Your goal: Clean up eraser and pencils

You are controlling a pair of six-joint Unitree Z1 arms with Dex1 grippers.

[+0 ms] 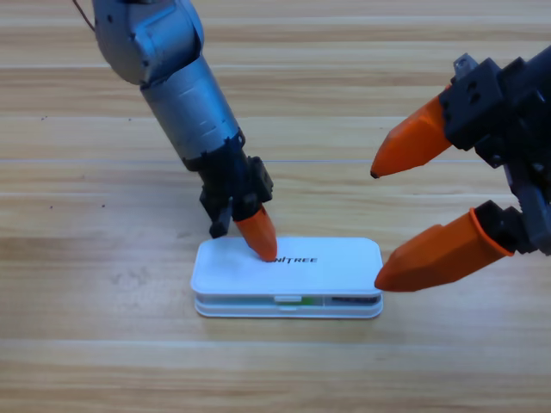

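The white case (336,258) lies nearly shut on the table, lid slightly ajar. Through the thin slit along its front edge I see a sliver of green (289,299) and a sliver of red and dark (349,300), which are the pencils inside. The eraser is hidden. My left gripper (258,241) points down with its orange jaws together, the tip pressing on the left part of the lid. My right gripper (375,230) hangs wide open at the case's right end, its lower jaw tip just at the lid's right edge and holding nothing.
The wooden table (86,361) surrounds the case on all sides. The left arm's grey link (185,95) slants down from the top left. The right arm's black wrist (508,112) fills the right edge.
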